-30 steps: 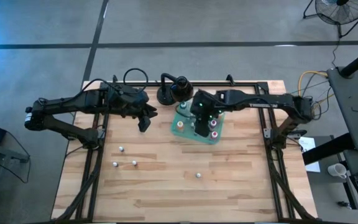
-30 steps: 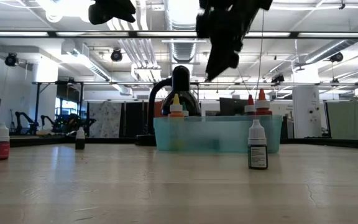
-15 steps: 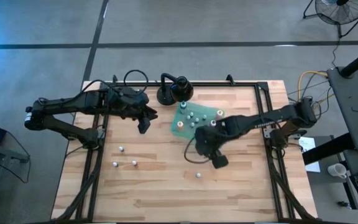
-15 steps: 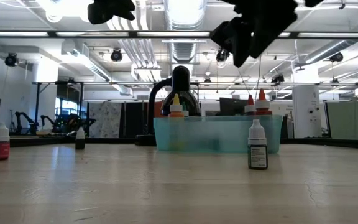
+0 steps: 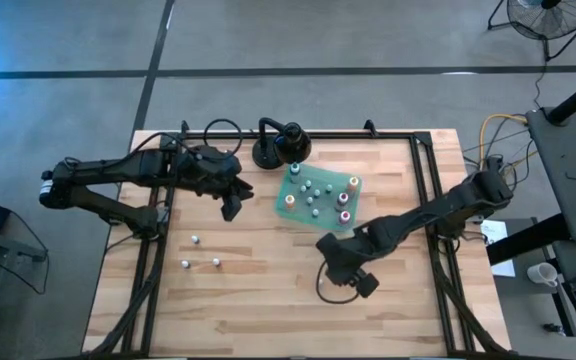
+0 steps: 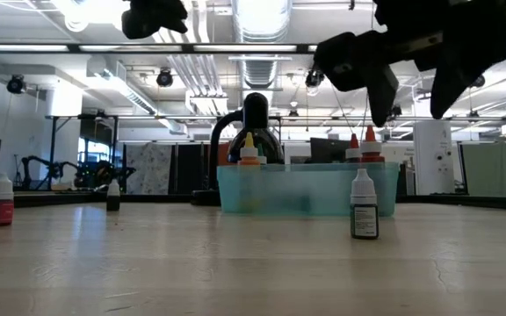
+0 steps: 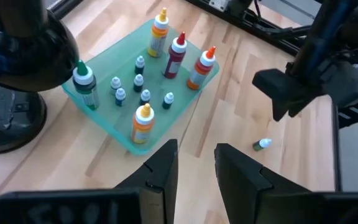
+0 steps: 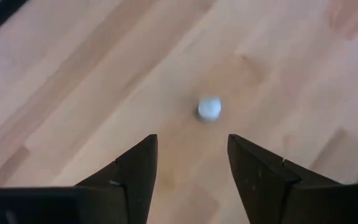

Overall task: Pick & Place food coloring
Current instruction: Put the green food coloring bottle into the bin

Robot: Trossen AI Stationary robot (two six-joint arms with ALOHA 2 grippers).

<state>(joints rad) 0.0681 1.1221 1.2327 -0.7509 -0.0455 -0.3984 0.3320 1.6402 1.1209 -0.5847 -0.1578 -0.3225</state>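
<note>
A small white-capped food coloring bottle (image 6: pixel 364 206) stands upright on the wooden table, alone, toward the near edge. My right gripper (image 6: pixel 414 95) hangs open above it, pointing down. In the right wrist view the bottle (image 8: pixel 209 109) lies just beyond the open fingers of that gripper (image 8: pixel 192 152). A green tray (image 5: pixel 290 205) at the far middle holds several food coloring bottles upright. My left gripper (image 5: pixel 231 205) hovers high to the tray's left, open and empty (image 7: pixel 196 165).
Three loose bottles (image 5: pixel 196 240), (image 5: pixel 184 264), (image 5: pixel 216 263) stand on the table's near left. A black round-based stand (image 5: pixel 278 148) sits behind the tray at the far edge. Bare wood lies along the near edge.
My right gripper has swung from above the green tray toward the table's near edge and come down, turning about its own line, so that it now hangs over the lone bottle. The bottles and the tray have stayed where they were.
</note>
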